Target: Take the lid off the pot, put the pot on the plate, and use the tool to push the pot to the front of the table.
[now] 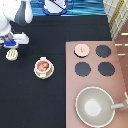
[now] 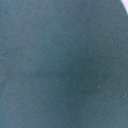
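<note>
The pale-pink pot, reddish inside, sits uncovered on the cream plate on the black table, left of centre. On the stove counter's top-left corner lies the lid, knob up. At the far left, my gripper is shut on the handle of the tool, whose cream slotted head hangs just below the hand. Pot and plate lie to the lower right of the gripper, well apart from it. The wrist view gives only a plain grey-blue surface.
The pinkish-brown stove counter fills the right side and carries three visible black burners. A large grey sink basin with a tap is set in its lower part. A yellow rack stands at the top right.
</note>
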### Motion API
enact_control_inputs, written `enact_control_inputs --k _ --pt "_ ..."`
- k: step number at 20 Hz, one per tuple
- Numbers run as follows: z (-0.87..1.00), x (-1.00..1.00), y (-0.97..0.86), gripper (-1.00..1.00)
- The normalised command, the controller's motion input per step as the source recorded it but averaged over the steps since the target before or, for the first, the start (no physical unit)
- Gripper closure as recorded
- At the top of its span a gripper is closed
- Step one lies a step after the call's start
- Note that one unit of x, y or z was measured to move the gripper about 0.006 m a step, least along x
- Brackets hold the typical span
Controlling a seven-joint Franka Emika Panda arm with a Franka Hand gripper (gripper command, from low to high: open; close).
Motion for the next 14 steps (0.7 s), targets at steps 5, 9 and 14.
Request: enact_control_inputs --k 5,9,14 --pt "0.40 -0.10 0.89 1.00" --pt "0.01 -0.32 0.90 1.00" --pt "-0.34 -0.67 0.82 1.00"
